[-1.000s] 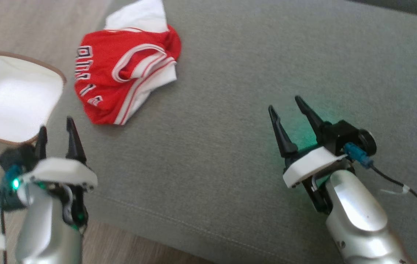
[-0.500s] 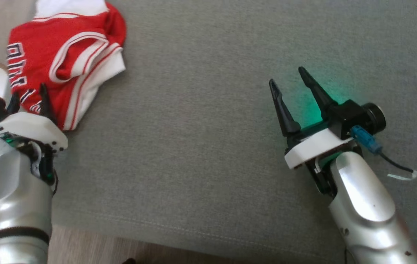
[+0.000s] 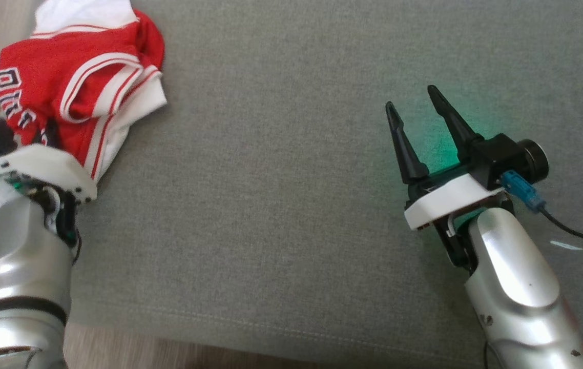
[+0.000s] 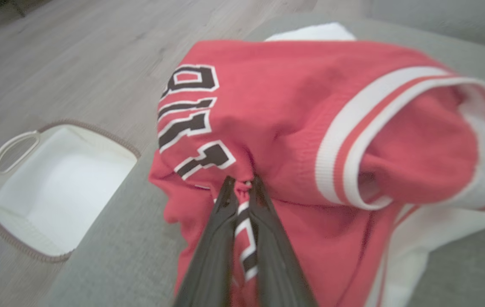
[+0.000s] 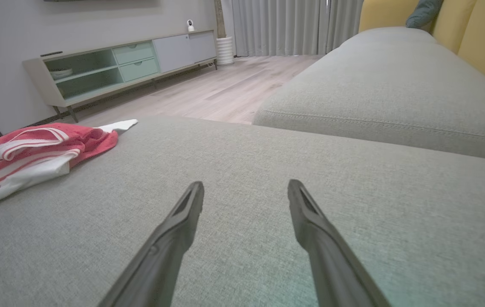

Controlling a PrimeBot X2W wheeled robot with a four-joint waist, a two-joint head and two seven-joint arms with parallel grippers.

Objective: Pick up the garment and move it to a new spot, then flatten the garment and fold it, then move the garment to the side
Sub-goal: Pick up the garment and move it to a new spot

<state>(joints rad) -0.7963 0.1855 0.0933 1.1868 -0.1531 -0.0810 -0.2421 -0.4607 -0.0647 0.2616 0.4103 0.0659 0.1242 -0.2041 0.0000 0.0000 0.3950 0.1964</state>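
Jersey (image 3: 81, 92) is lying bunched at the left edge of the grey sofa cushion (image 3: 281, 179), pinched by the left gripper (image 3: 43, 136).
Head view: the right gripper (image 3: 414, 100) is hovering spread and empty, well apart. Left wrist view: the fingers are pinching only a thin fold of jersey, so it could be slipping out on lifting; the white basket (image 4: 55, 187) on the floor is holding nothing. Right wrist view: fingers are gaping over bare cushion.

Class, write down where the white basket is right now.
In the left wrist view, the basket sits on the wooden floor at lower left, beside the grey cushion's edge, left of the red jersey.
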